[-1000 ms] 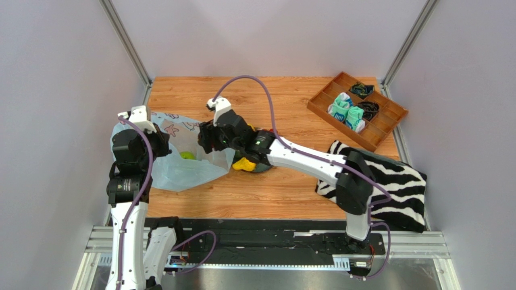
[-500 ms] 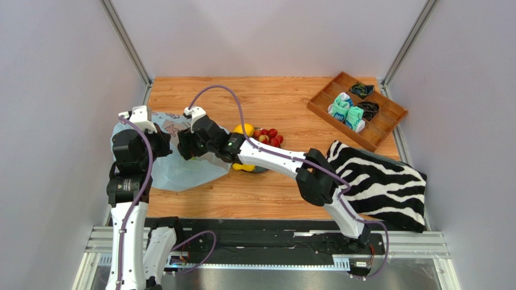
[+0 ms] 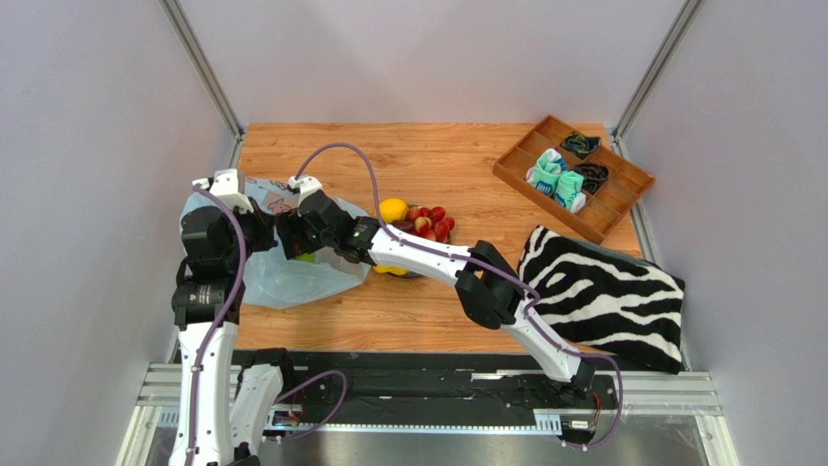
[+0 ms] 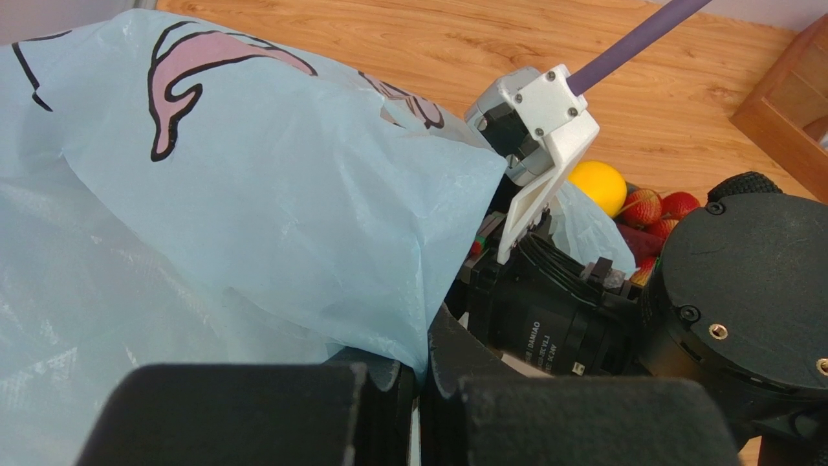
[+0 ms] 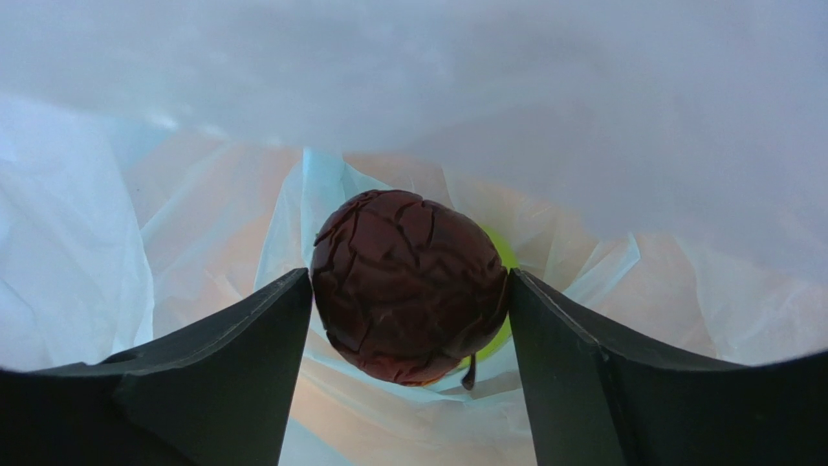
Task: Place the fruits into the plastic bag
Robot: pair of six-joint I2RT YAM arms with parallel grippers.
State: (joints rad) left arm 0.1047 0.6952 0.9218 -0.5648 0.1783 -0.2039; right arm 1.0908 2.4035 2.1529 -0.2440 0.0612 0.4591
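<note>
The pale blue plastic bag [image 3: 277,277] lies at the left of the table. My left gripper [image 4: 420,383] is shut on its upper edge [image 4: 292,223] and holds the mouth up. My right gripper [image 3: 292,238] is reached inside the bag. In the right wrist view it [image 5: 408,301] is opening around the dark red-purple round fruit [image 5: 408,286]. The bright green apple [image 5: 498,335] lies just behind it on the bag's floor and also shows from above [image 3: 303,257]. The yellow lemon [image 3: 393,210] and several small red fruits [image 3: 428,219] sit on the dark plate [image 3: 413,272].
A zebra-striped cloth [image 3: 607,291] lies at the right front. A wooden compartment tray [image 3: 573,180] with socks stands at the back right. The right arm [image 3: 437,257] stretches across the plate towards the bag.
My right gripper has moved left from beside the plate into the bag's mouth, carrying the dark red-purple fruit. The left gripper has stayed holding the bag.
</note>
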